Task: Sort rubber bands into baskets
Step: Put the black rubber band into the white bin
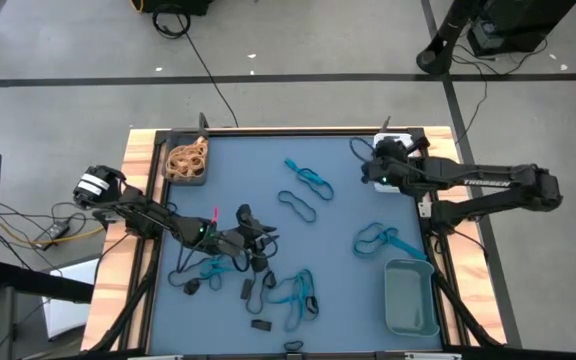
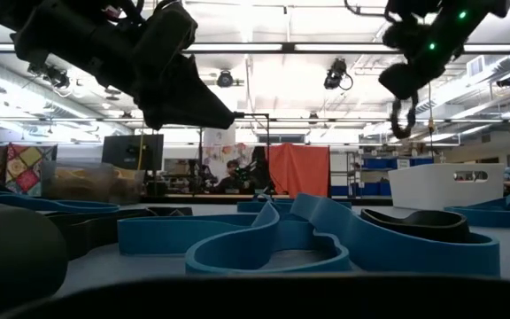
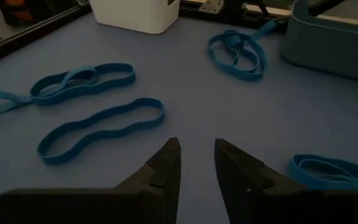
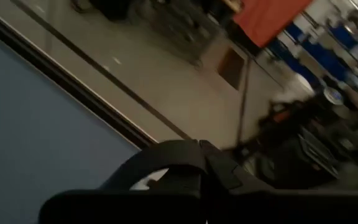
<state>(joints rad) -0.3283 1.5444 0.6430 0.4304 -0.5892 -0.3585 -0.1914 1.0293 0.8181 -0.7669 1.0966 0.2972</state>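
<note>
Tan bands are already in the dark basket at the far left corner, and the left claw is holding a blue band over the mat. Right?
Not quite. The left claw holds nothing: the left wrist view shows its fingers apart over bare mat. Tan bands do sit in the dark basket.

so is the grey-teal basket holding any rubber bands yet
No, in the high view the grey-teal basket shows only its bare floor, while blue rubber bands lie on the mat just beside it.

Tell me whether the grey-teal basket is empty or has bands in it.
Empty. From above, the grey-teal basket shows only its bare floor; the nearest blue bands lie outside it on the mat.
</note>
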